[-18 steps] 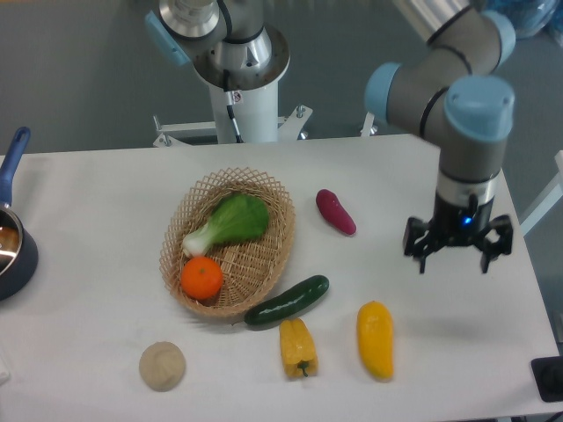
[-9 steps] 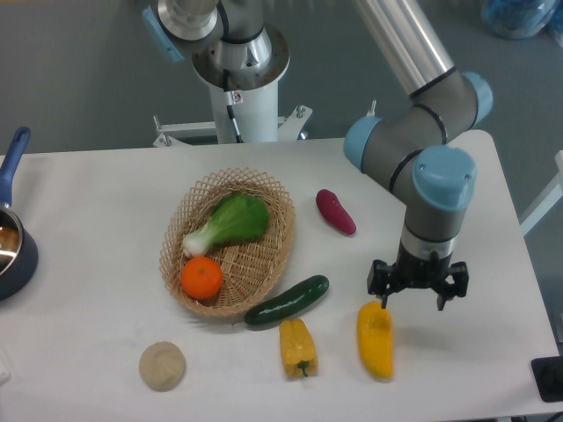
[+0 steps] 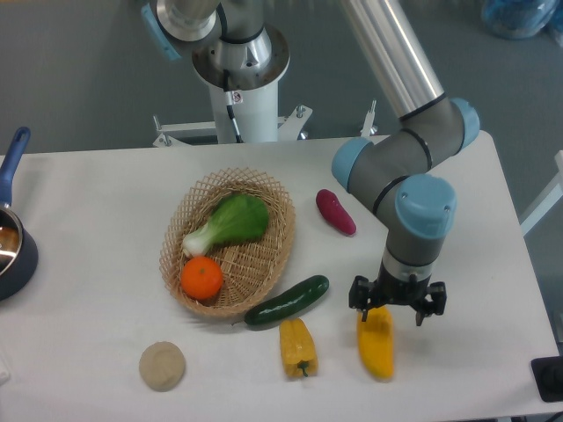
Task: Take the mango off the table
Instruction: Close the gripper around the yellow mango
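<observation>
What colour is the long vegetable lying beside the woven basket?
Dark green cucumber, clearest in the fixed camera view.

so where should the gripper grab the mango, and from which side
Probably across the mango's narrow width near its middle, coming straight down from above. It lies flat on the table with its long axis running near to far, so the fingers would close on its left and right flanks. The gripper hangs open over its far end; the pepper sits apart.

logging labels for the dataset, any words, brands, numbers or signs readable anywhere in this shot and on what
None: no readable text shows in this view.
The mango, the table, the basket, the arm and the gripper carry no visible lettering.
The pot at the left edge shows no mark either.
</observation>
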You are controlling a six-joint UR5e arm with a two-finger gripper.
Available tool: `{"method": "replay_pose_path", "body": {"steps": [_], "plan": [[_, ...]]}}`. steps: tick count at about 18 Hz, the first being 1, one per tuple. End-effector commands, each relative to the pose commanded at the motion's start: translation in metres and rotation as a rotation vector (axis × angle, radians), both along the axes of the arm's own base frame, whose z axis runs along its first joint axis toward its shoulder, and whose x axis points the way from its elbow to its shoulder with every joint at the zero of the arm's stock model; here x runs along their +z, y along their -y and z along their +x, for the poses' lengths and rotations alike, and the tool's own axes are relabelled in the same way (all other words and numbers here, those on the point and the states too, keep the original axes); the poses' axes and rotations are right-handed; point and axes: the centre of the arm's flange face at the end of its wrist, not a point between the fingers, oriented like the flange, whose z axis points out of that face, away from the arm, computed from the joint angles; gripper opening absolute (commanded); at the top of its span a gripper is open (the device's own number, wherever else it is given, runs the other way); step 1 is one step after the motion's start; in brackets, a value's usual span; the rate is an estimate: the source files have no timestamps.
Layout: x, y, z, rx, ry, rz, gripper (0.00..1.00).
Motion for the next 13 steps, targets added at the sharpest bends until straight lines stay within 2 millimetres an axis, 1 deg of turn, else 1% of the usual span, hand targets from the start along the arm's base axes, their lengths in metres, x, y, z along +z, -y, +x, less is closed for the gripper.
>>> {"method": "replay_pose_path", "body": {"steps": [3, 8, 10, 13], "plan": [[-0.002, 0.0, 0.0, -0.015, -0.004, 0.0, 1.0], [-0.018, -0.001, 0.001, -0.036, -0.001, -0.008, 1.0], [-0.023, -0.007, 0.006, -0.048, -0.008, -0.004, 1.0], [-0.025, -0.008, 0.007, -0.042, -0.004, -0.006, 1.0]]}}
